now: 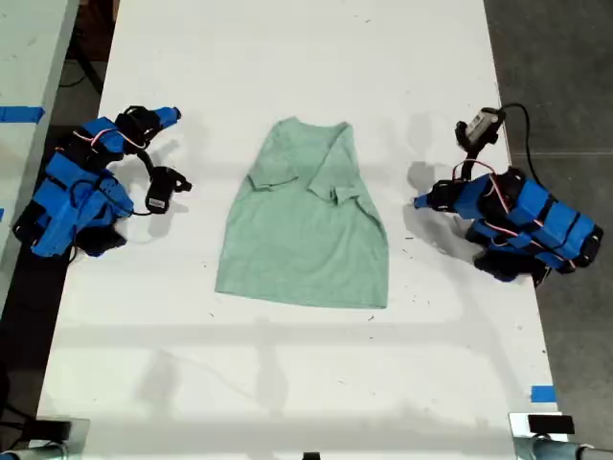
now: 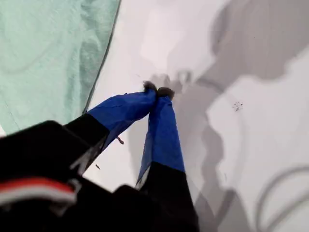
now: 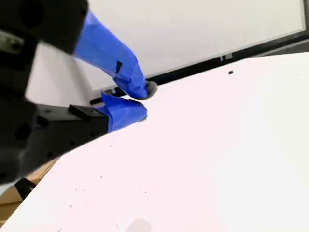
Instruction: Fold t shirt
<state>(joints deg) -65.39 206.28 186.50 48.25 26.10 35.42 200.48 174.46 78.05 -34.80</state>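
The shirt point(image 1: 305, 222) lies flat near the centre of the white bench point(image 1: 287, 383) in the exterior view, collar toward the top of the frame. Both sleeves look folded in over the chest, so the body reads as a long panel, slightly wider at the hem — the side folds seem done. What appears left is the fold along its length, hem toward collar, and any smoothing.

The first gripper point(image 2: 157, 90) sits off the cloth at the exterior view's right, its jaws together on nothing; its wrist view shows the shirt's edge just beside it on bare bench. The second gripper point(image 3: 142, 100) rests at the exterior view's left, well apart from the shirt, jaws nearly closed with only a sliver between the tips, and empty.

The shirt is a pale mint knit, soft and matte, with shallow wrinkles and a raised ridge at one sleeve's cuff. The bench is smooth and hard, with a few dark specks. Both arms are blue — blocky, with black joints and loose cables.
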